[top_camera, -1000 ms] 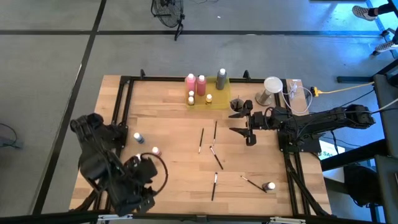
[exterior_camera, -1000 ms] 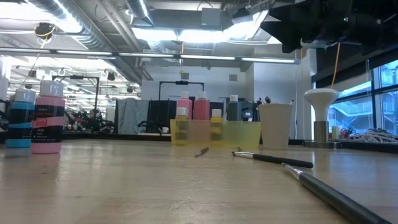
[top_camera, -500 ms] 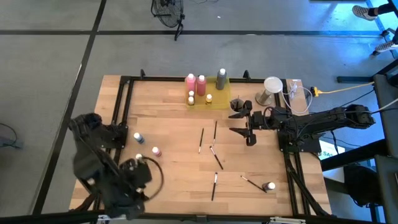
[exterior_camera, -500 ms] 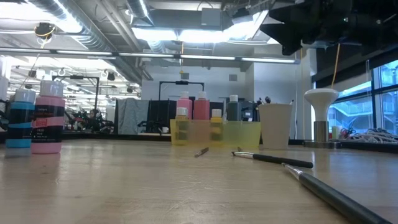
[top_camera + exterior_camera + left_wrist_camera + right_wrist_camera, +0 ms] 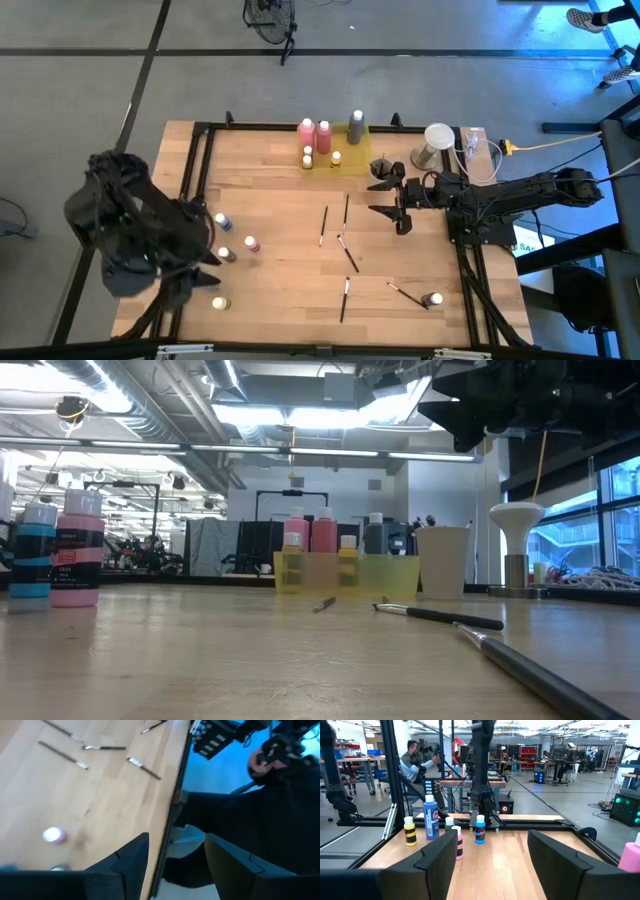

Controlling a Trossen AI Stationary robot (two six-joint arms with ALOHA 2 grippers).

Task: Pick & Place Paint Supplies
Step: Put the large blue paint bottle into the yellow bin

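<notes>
a pale wooden table point(image 5: 280, 220) with visible grain and a black metal frame fills the overhead view. at its far edge sits a translucent yellow plastic tray point(image 5: 352, 160), rectangular and low-walled. two tall pink paint bottles point(image 5: 314, 133) and one grey bottle point(image 5: 356, 125) stand upright along its far side, with three small bottles with pale caps point(image 5: 321, 158) in front of them. beside the tray, toward the right, stands a smooth beige cup point(image 5: 442, 561), and next to it a white mushroom-shaped object point(image 5: 437, 136).

several thin dark-handled paintbrushes with light tips point(image 5: 336, 240) lie scattered flat across the middle of the table, apart from the tray. near the front right a small white-capped bottle point(image 5: 435, 299) rests beside one brush. on the left side stand loose small bottles: a blue one point(image 5: 223, 221), a pink one point(image 5: 251, 243), a pale-capped one point(image 5: 227, 254) and a yellow one point(image 5: 219, 302).

the left gripper point(image 5: 172, 860) is raised over the table's left front corner on a folded dark arm; its two dark fingers are spread apart and hold nothing. the right gripper point(image 5: 395, 198) reaches in level from the right edge, hovering above the table between the tray and the brushes, its fingers parted and empty, pointing across the table toward the loose bottles.
</notes>
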